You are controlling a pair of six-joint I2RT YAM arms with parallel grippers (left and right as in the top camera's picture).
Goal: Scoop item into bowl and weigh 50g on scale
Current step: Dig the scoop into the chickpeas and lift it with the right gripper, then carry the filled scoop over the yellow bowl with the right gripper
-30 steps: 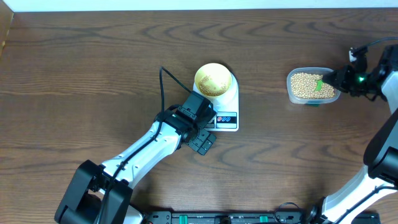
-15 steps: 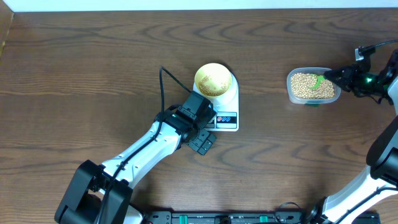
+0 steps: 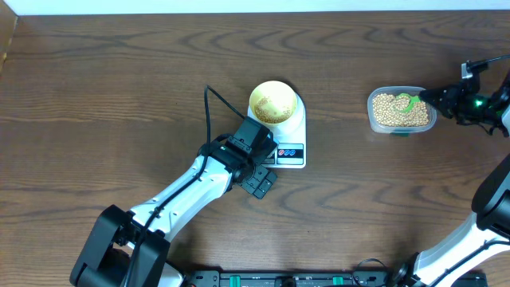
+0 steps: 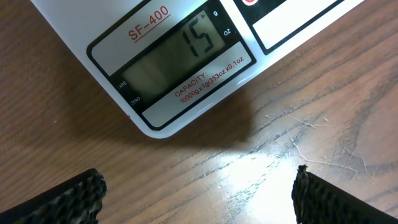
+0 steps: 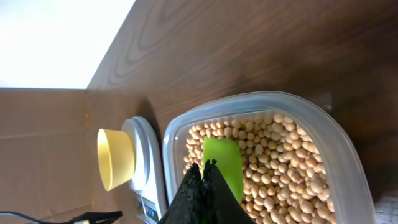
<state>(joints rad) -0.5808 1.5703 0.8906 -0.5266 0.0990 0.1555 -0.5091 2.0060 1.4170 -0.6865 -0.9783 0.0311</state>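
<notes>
The beans (image 3: pixel 392 112) fill a clear plastic tub (image 3: pixel 372 119) that stands well to the right of the scale (image 3: pixel 291 137), apart from it, with bare table (image 3: pixel 119 80) between them. A green scoop (image 5: pixel 222 163) lies on top of the beans, its blade flat among them around the middle of the tub. The right gripper (image 5: pixel 201 185) reaches over the tub's far rim, on the side away from the scale. Its jaws are pressed together on the scoop's handle end.

The pale yellow bowl (image 3: pixel 272 101) sits on the scale's platform, at the end away from the scale's display (image 4: pixel 180 53). A mottled tan layer covers the inside of the bowl, though single beans cannot be made out from above. The display reads 15, with a small g mark beside the digits. The red lettering SF-400 runs above the display and a capacity line runs below it.

The left gripper (image 4: pixel 199 202) hangs over the bare table just in front of the scale's display edge, touching neither the scale nor the bowl. Its jaws are spread wide, with one ribbed fingertip (image 4: pixel 71 198) at each lower corner of the wrist view and nothing between them but wood
</notes>
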